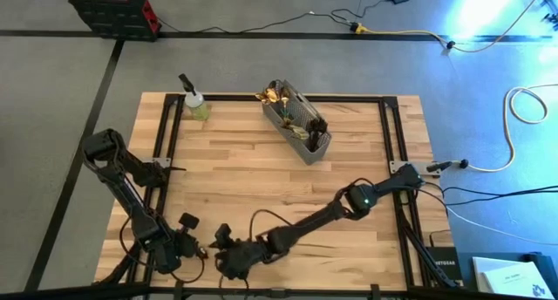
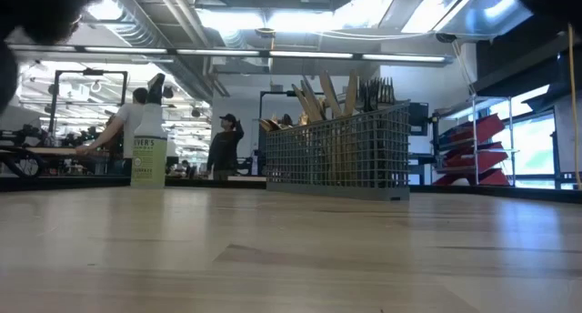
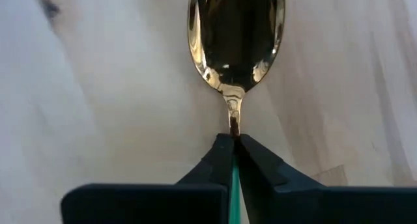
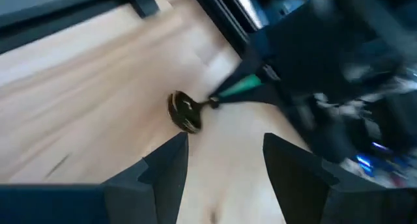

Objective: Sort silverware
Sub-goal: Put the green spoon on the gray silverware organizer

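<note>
A spoon with a shiny gold bowl (image 3: 236,35) and a green handle (image 4: 238,88) is at the table's near edge, left of the middle. My left gripper (image 3: 234,140) is shut on it and shows in the high view as left gripper (image 1: 193,248). My right gripper (image 4: 225,160) stands open just right of it, fingers aimed at the spoon's bowl (image 4: 184,111) without touching it; the high view shows this right gripper (image 1: 223,246). More silverware stands upright in the grey mesh caddy (image 1: 296,121). My left gripper pinches the spoon between its two fingers (image 3: 218,160) where the green handle (image 3: 234,188) meets the gold neck (image 3: 233,116). The fingers come steeply from above and lie along the handle, the bowl pointing out past the tips. I cannot tell whether the bowl rests on the wood.
The mesh caddy (image 2: 336,154) with upright forks and gold pieces stands at the far middle of the table. A spray bottle of green liquid (image 1: 195,104) stands at the far left. Bare wood (image 1: 261,173) lies between them and the arms. People stand in the room beyond.
</note>
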Controlling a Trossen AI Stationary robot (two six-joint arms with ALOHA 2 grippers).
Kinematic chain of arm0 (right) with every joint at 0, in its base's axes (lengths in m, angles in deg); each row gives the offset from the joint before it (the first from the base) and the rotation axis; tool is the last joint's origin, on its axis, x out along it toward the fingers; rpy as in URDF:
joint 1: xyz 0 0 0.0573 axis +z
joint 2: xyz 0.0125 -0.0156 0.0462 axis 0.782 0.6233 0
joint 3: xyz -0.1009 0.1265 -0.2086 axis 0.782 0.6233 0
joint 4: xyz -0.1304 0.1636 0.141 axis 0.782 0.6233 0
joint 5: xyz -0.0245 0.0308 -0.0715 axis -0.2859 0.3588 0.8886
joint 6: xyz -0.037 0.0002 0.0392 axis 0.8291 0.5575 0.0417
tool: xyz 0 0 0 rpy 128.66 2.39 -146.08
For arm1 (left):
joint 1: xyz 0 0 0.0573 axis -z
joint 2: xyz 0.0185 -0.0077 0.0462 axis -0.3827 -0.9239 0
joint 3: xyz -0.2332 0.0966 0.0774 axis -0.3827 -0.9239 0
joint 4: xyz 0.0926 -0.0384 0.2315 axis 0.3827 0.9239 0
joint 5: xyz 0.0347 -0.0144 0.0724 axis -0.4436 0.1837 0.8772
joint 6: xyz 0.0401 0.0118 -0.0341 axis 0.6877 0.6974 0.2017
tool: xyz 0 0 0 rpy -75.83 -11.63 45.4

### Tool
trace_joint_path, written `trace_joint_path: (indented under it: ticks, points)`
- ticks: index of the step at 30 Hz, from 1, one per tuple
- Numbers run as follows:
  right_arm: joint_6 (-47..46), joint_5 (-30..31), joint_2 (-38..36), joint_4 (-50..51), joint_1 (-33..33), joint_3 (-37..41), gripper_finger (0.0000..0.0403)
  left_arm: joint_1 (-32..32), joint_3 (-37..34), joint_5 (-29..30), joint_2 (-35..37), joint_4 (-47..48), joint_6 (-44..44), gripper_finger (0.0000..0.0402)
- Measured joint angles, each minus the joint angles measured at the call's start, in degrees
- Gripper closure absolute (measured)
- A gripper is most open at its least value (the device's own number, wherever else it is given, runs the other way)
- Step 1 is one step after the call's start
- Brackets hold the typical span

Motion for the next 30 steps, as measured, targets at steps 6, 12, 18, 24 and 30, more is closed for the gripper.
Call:
trace_joint_path:
  ticks: [6,12,18,24,30]
  points:
    - [-23.5,12.6,-6.6,26.1,3.0,-0.2,0.0250,-0.2,4.3,12.0,2.3,0.4,-2.7,0.0401]
    - [-42.9,11.3,-10.7,49.1,5.2,-0.1,0.0387,-1.9,8.6,19.9,6.5,0.5,1.0,0.0401]
    - [-46.3,10.1,-12.2,55.8,5.6,1.5,0.0399,-3.7,9.8,28.5,11.4,-2.9,6.6,0.0402]
    - [-46.2,6.4,-28.3,40.5,3.3,24.0,0.0402,-7.6,9.8,31.4,14.3,-6.0,14.8,0.0401]
    - [-48.9,6.3,-50.1,15.9,4.5,55.6,0.0403,-11.9,9.8,31.7,15.4,-7.6,20.7,0.0401]
